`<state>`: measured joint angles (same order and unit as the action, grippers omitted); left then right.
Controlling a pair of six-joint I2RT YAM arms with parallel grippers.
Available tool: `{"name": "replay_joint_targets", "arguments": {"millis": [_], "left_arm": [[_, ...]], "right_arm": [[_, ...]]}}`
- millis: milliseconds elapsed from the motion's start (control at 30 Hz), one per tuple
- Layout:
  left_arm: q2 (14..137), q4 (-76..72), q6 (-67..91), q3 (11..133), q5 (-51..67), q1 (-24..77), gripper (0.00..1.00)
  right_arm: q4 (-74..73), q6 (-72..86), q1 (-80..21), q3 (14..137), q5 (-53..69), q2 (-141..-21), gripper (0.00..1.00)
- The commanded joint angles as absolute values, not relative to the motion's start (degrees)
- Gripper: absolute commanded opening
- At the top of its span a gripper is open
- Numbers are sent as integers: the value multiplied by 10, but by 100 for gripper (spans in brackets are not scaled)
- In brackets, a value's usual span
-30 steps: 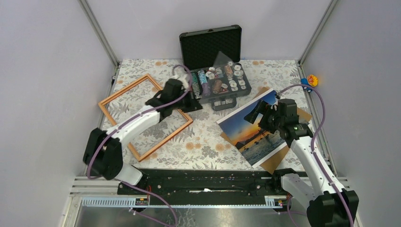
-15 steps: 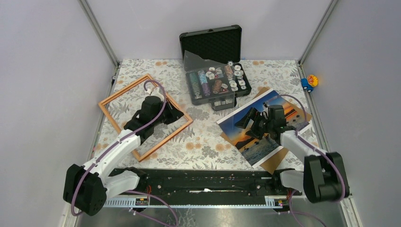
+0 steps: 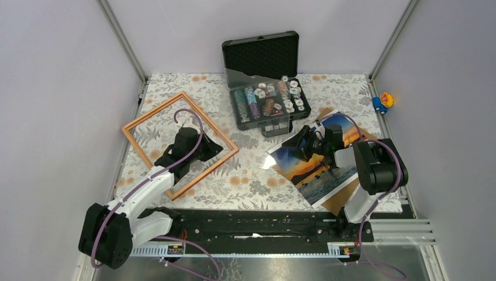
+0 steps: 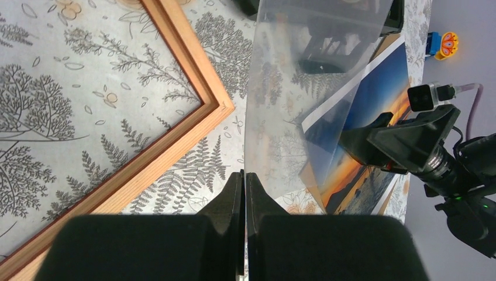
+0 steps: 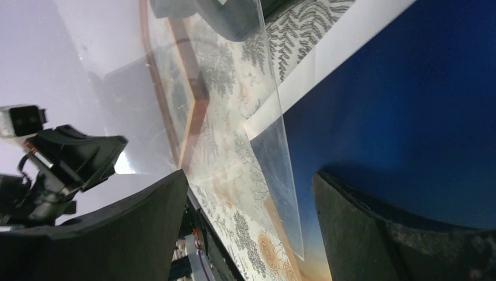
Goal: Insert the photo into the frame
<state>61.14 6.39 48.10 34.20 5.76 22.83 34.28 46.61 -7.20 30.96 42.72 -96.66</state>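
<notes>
right gripper [image 5: 250,178] poised at a clear sheet
jaws spread around its edge; left gripper [image 4: 244,193] clenched on the same sheet [image 4: 292,88].

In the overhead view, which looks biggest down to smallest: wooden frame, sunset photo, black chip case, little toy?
1. wooden frame, only narrowly.
2. sunset photo and open black chip case: too alike to rank; the right arm hides part of the photo.
3. little toy, clearly smallest.

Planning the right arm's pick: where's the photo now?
Top view: the photo lies face up on the right side, just nearer than the chip case, under the right hand.
</notes>
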Motion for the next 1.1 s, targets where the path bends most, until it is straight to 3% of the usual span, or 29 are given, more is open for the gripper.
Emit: {"name": "replay_joint_targets", "arguments": {"millis": [0, 133, 400, 667, 900, 1067], "left_arm": [[591, 10, 508, 320, 44, 223, 0], [586, -5, 528, 304, 41, 222, 0], [566, -53, 565, 268, 38, 222, 0], [554, -101, 608, 235, 55, 222, 0], [520, -97, 624, 226, 47, 222, 0], [513, -99, 628, 220, 51, 222, 0]], "right_arm": [[556, 557, -69, 292, 482, -1027, 85], [627, 595, -72, 284, 492, -1071, 84], [946, 801, -72, 229, 529, -1136, 71], [928, 809, -97, 184, 509, -1053, 69], [890, 802, -102, 137, 454, -984, 59], [757, 750, -103, 134, 410, -909, 46]]}}
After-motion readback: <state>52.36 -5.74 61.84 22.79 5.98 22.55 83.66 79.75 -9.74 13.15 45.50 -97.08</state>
